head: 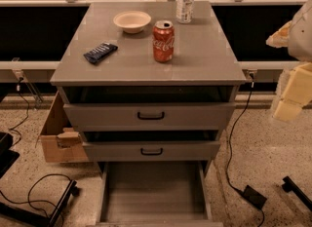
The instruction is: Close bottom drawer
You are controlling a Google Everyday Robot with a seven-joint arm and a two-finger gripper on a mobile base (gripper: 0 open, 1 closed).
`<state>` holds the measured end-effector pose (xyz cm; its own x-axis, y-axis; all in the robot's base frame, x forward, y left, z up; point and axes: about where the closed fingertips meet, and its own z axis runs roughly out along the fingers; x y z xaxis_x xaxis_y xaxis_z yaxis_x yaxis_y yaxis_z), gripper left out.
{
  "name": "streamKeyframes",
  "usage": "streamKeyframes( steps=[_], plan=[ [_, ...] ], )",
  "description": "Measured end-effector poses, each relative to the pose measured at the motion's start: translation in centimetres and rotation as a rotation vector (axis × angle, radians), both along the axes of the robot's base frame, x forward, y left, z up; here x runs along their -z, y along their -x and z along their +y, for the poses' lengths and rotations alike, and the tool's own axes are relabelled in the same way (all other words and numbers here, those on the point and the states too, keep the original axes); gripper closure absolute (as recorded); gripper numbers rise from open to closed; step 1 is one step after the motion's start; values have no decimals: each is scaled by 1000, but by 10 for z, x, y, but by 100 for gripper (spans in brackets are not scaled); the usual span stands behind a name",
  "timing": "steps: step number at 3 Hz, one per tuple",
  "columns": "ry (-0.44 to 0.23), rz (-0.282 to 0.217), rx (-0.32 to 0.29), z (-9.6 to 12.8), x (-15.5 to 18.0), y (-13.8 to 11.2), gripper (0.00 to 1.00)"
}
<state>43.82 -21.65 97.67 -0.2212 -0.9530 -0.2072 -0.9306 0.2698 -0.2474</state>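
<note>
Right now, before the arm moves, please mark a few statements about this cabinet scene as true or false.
1. The bottom drawer is pulled far out. True.
2. A red can lies inside that drawer. False: it stands upright on the cabinet top.
3. The pincer touches the bottom drawer. False: it hangs at the right edge of the view, beside the cabinet and well above the drawer, apart from both.
4. A pale bowl sits on the cabinet top. True.
</note>
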Motion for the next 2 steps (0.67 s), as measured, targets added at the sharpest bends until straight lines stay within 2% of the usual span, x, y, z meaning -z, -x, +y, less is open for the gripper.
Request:
streamKeyframes(
  steps=[1, 2],
  plan=[
    [6, -4, 0, 0, -2, 0, 0],
    [73, -59, 5, -4, -34, -6, 0]
  ],
)
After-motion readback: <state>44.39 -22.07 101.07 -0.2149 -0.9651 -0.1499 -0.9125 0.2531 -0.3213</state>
